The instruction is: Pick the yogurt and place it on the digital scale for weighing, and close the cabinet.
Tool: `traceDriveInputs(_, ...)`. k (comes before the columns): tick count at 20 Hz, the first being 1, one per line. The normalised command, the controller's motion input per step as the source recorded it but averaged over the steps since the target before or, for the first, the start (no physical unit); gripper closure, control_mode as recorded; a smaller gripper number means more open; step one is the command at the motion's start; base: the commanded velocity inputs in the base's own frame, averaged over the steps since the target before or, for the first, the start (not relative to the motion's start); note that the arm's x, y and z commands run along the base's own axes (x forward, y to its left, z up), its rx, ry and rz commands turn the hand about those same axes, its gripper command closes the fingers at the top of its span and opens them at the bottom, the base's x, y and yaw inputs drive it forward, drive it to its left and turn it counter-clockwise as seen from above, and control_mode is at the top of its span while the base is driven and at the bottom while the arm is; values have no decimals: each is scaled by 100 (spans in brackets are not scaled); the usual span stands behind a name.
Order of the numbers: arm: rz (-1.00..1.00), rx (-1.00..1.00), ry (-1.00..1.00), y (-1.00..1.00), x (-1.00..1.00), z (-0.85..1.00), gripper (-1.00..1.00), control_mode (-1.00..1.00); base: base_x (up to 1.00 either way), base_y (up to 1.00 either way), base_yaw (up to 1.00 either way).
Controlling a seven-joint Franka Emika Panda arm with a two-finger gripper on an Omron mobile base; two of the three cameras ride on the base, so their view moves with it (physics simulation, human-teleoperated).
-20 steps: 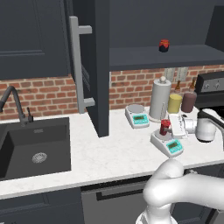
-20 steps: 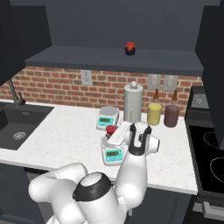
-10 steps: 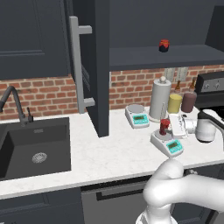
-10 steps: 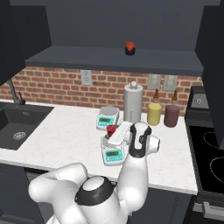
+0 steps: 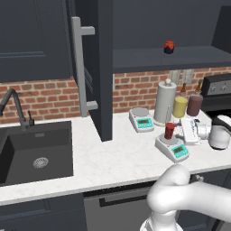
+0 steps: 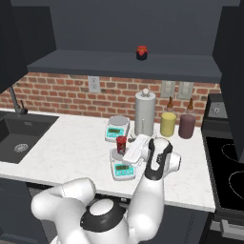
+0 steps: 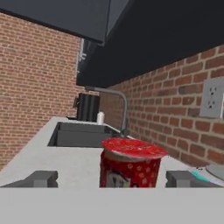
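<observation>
Yogurt on diagonal scale, claw spread either side

Yogurt point(image 7: 130, 164): one small red cup, upright, standing on the round pan of the digital scale point(image 5: 173, 147). In the hand view it sits off-centre between the two dark fingertips, one at 9 o'clock of the cup and one at 3 o'clock, a wide gap at the first and barely any at the second; neither tip touches it.

Gripper point(image 5: 184, 131): one, jaws wide apart, holding nothing. In the left base view it lies at 3 o'clock of the cup, just beside it, pointing horizontally toward 9 o'clock.

Arm: white Panda, elbow bulking in the foreground of both base views, forearm rising and the wrist bent so the hand lies level over the counter point(image 5: 113, 158).

Scales: two. The task scale is turned diagonally, teal display toward the counter's front edge. The second scale point(image 5: 141, 119) sits square at 11 o'clock of the first, near the brick wall, pan bare.

Cabinet point(image 5: 97, 63): one upper wall unit, dark charcoal-blue. Its left door stands open, swung edge-on toward the camera, long grey bar handle point(image 5: 80, 67) vertical.

Shelf item: one squat red-and-black jar point(image 5: 169, 47) on the open shelf.

Counter containers: one paper-towel roll point(image 5: 165, 102), one yellow canister point(image 5: 180, 107), one dark maroon canister point(image 5: 195, 104), in a row at 1 o'clock of the yogurt.

Sink point(image 5: 34, 153): one black basin with one curved faucet point(image 5: 13, 104), far toward 9 o'clock.
</observation>
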Motion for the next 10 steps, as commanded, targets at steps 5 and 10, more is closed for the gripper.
traceDriveInputs(5, -9, 11, -23, -36, -78, 28, -100, -100, 0, 0, 0)
traceDriveInputs(10, -1, 31, -42, -57, -86, 41, -100, -100, 0, 0, 0)
